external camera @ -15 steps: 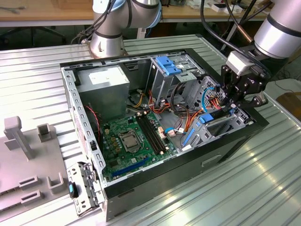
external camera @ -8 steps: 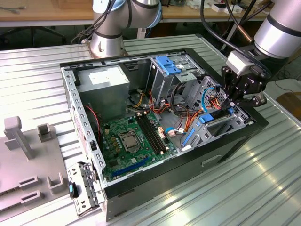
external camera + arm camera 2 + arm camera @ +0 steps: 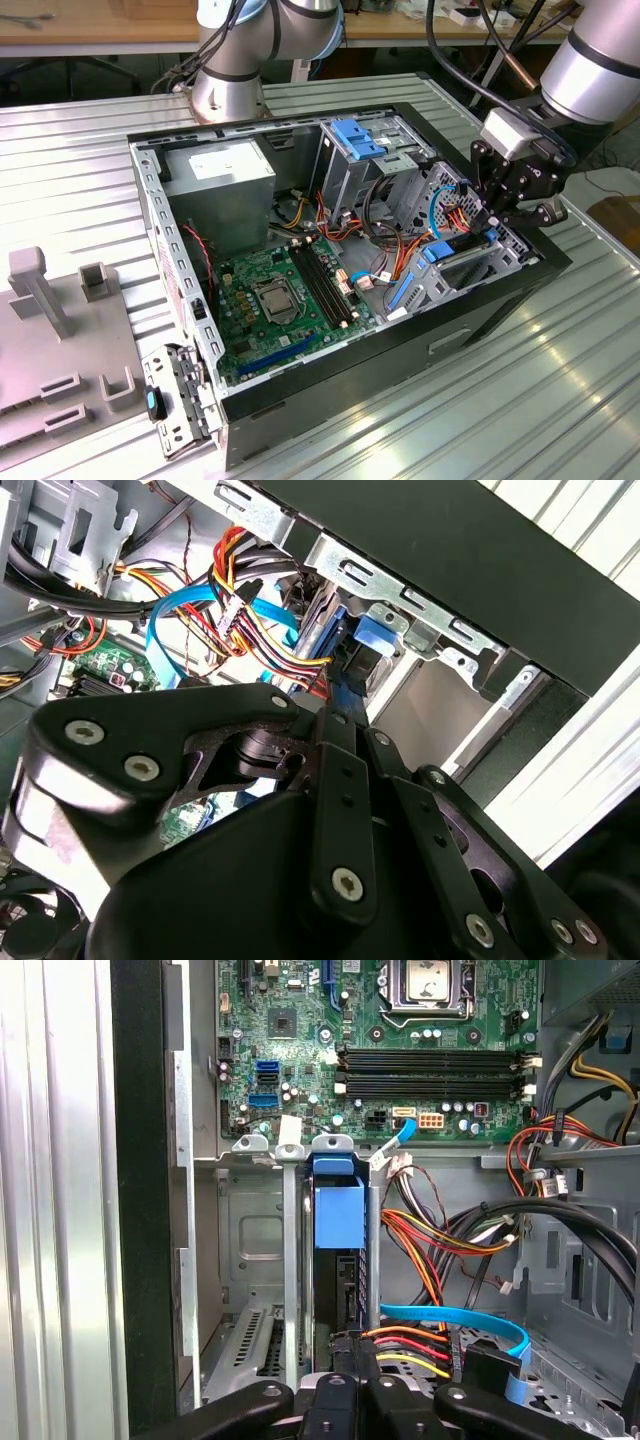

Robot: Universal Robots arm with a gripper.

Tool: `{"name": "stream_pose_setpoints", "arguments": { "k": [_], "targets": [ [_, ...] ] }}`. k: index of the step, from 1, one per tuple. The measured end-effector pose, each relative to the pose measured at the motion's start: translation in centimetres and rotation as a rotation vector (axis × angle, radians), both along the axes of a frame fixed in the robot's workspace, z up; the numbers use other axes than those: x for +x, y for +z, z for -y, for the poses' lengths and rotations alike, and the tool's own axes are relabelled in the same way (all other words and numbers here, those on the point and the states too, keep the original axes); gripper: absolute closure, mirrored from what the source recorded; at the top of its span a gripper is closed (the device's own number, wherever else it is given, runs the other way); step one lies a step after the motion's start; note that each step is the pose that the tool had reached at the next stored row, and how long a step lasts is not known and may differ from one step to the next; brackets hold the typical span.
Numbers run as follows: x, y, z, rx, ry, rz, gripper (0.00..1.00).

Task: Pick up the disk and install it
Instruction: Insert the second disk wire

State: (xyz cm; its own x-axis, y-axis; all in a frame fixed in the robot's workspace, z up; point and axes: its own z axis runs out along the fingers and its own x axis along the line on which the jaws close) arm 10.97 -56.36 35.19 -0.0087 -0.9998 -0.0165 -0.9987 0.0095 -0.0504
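The disk (image 3: 338, 1210), dark grey in a bright blue carrier, stands on edge inside a slot of the metal drive cage (image 3: 255, 1250) at the front corner of the open computer case (image 3: 400, 350). In the exterior view the disk (image 3: 452, 248) sits low in that cage on the exterior view's right. My gripper (image 3: 497, 222) hangs directly over it. In both wrist views my black fingers (image 3: 338, 1388) come together at the disk's near end, and the gripper (image 3: 330, 705) looks shut with nothing in its grip.
Bundled red, yellow and black wires (image 3: 440, 1250) and a flat blue cable (image 3: 470, 1322) crowd the space beside the cage. The motherboard (image 3: 270, 290), power supply (image 3: 220, 175) and a light-blue latch piece (image 3: 358, 135) lie deeper in the case. A grey fixture (image 3: 60, 330) stands at the exterior view's left.
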Motion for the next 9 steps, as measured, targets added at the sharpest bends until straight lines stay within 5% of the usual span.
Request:
{"name": "stream_pose_setpoints", "arguments": {
  "k": [6, 9],
  "targets": [
    [0.0, 1.78, 0.0, 0.0, 0.0, 0.0, 0.89],
    [0.0, 2.04, 0.0, 0.0003, 0.001, 0.0, 0.89]
  ]
}}
